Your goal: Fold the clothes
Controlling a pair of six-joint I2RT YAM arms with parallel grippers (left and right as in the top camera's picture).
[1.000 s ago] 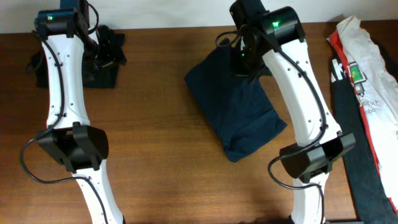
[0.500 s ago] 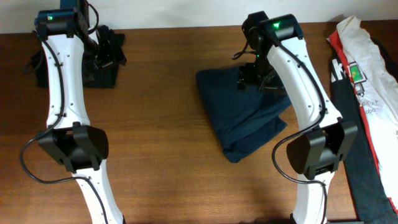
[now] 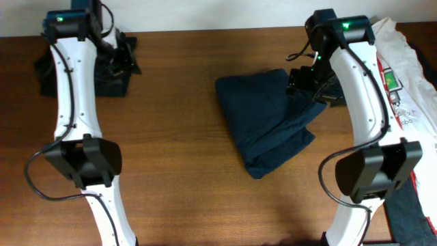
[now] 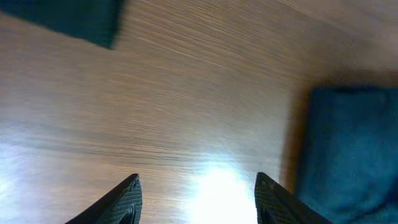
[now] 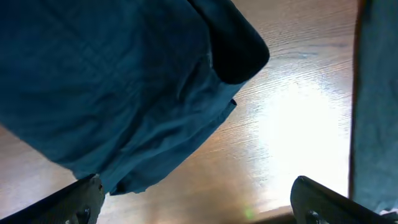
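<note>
The 2 claws gape empty: right gripper (image 5: 198, 200) above the navy cloth (image 3: 263, 117), left gripper (image 4: 196, 194) above the table (image 4: 186, 93).

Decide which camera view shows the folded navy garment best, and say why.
Overhead view: nearly the whole navy garment shows, outline and folds. The right wrist view crops it to one rumpled part; the left wrist view catches only a blurred edge.

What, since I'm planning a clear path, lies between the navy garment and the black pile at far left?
Nothing: only bare wooden table separates the navy garment and the black pile, as the overhead view shows.
</note>
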